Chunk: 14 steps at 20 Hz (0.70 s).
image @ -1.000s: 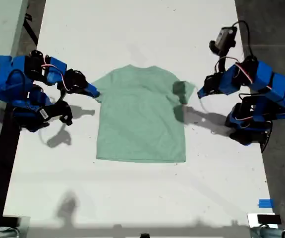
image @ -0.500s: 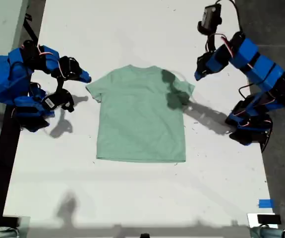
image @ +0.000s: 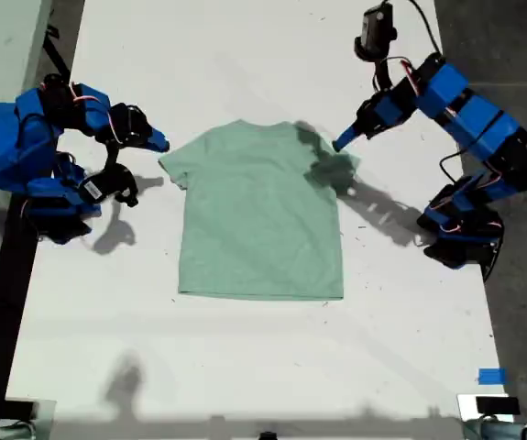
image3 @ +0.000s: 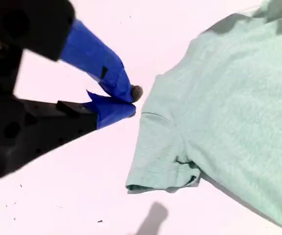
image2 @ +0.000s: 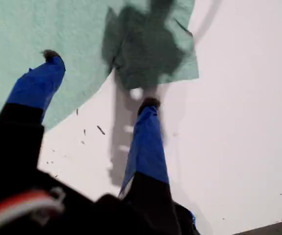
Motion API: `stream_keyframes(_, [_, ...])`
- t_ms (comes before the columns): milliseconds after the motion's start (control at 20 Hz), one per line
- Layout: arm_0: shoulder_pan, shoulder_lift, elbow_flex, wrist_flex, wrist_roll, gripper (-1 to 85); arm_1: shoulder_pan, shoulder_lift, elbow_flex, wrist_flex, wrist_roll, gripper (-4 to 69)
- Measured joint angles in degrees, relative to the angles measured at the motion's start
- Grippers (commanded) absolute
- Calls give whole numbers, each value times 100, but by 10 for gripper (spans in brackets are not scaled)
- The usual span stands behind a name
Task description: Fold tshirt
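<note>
The pale mint-green tshirt (image: 258, 215) lies flat on the white table (image: 245, 367), collar toward the far edge, both short sleeves spread out. My first gripper (image: 344, 142) hovers open above the sleeve at the exterior view's right; its blue fingertips (image2: 50, 56) straddle the sleeve's edge (image2: 150, 54) and hold nothing. Its shadow falls on that sleeve. My second gripper (image: 158, 144) sits shut and empty just off the sleeve at the exterior view's left. The second wrist view shows its tips (image3: 131, 100) pressed together a short gap from that sleeve's hem (image3: 163, 161).
Blue tape (image: 492, 376) marks the table near the exterior view's lower right. Dark floor (image: 510, 55) borders the table at the exterior view's right. A second pale surface (image: 6, 46) stands beyond the exterior view's left edge. Both arm bases sit beside the shirt.
The first arm lifted off the table and swung its open gripper up and over the sleeve at the exterior view's right. The second gripper drew back slightly from the other sleeve, then held still.
</note>
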Motion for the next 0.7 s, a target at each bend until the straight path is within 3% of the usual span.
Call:
stream_keyframes(350, [44,-536,0,-448,0,1,536,-1002,1222,-1670,-325,320])
stream_keyframes(650, [70,-712,0,-563,0,1,615,-2593,1178,-2153,-334,322])
stream_keyframes(700, [70,-721,0,-580,0,1,615,-2821,932,-2101,-343,294])
